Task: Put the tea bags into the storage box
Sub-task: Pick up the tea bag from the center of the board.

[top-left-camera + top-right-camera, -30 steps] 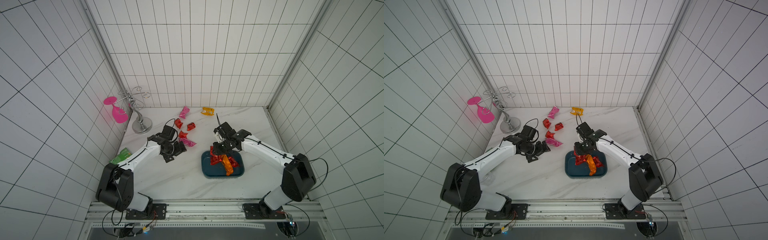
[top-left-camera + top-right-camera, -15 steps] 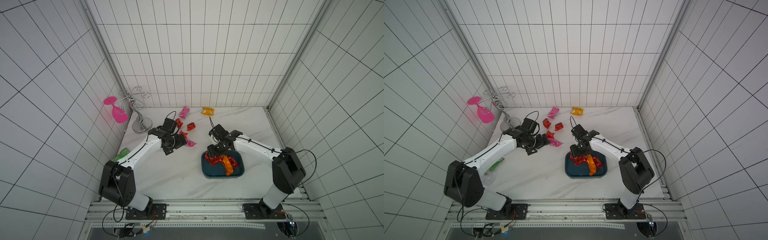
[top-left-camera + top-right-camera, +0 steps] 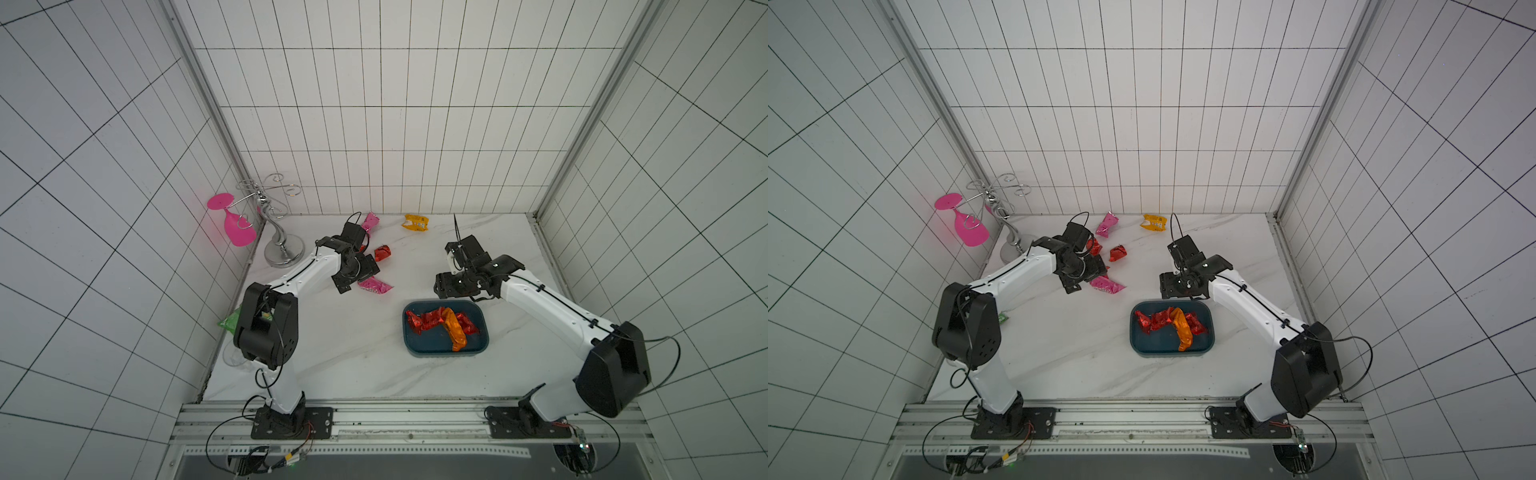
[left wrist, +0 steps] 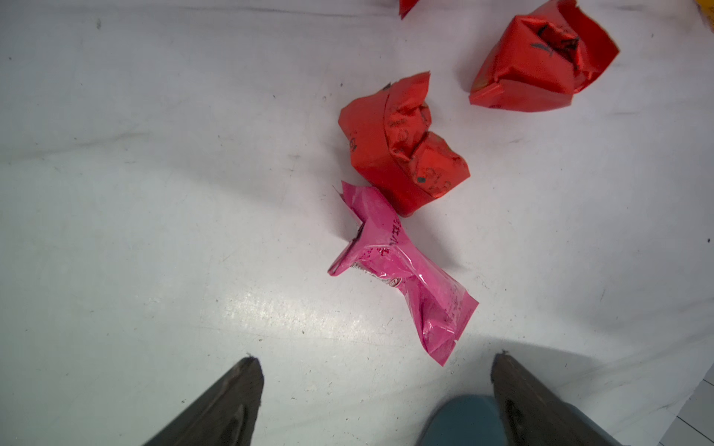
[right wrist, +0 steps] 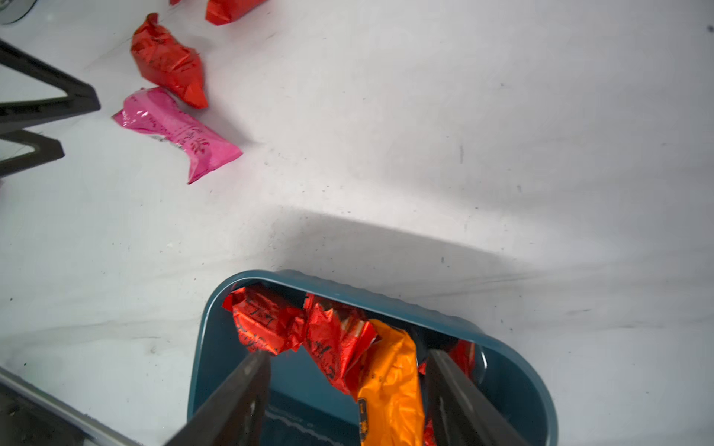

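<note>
White marble shows both hands (image 4: 376, 401) (image 5: 347, 401) spread empty; only top views reveal the whole yellow sachet (image 3: 415, 222)

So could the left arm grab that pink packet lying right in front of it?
Probably yes. The left end effector is open, and the pink packet lies flat on the table just ahead of it with nothing between them. A red packet touches its far end and might get nudged.

Camera layout: two overhead views, two wrist views.
Both top views look steeply down over the whole desk (image 3: 374, 374); each wrist view looks down close, sharing the pink sachet (image 4: 402, 270).
</note>
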